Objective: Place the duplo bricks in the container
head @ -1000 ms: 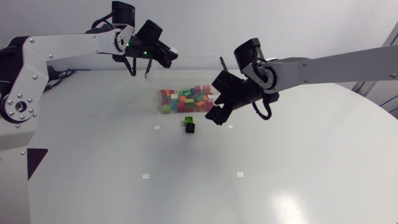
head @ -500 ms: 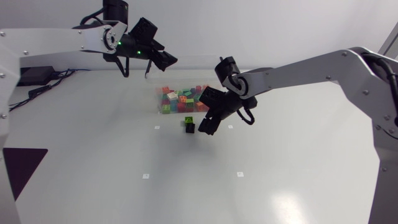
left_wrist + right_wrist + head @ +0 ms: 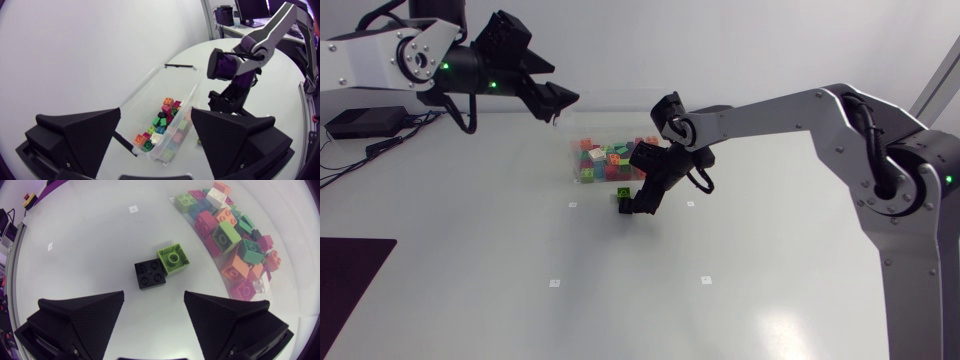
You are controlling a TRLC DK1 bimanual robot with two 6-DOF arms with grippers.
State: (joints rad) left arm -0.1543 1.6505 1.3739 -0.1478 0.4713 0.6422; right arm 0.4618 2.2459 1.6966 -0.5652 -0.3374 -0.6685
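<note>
A clear plastic container [image 3: 610, 120] at the back of the table holds several coloured duplo bricks [image 3: 612, 160]. Just in front of it a lime green brick [image 3: 623, 192] and a black brick [image 3: 624, 207] lie touching on the table. My right gripper [image 3: 638, 204] hovers low beside them. In the right wrist view it [image 3: 152, 325] is open, with the black brick [image 3: 150, 274] and green brick [image 3: 173, 259] just ahead of its fingers. My left gripper [image 3: 556, 100] hangs high, left of the container. It [image 3: 157, 150] is open and empty, looking down on the container [image 3: 150, 82].
Small white marker squares [image 3: 555, 283] dot the table in front of the bricks. My right arm [image 3: 235, 75] shows beyond the container in the left wrist view. The container's wall [image 3: 197, 237] stands close to the green brick.
My left gripper has opened and drawn back to the left, away from the container. My right gripper has come down and left toward the green and black bricks.
</note>
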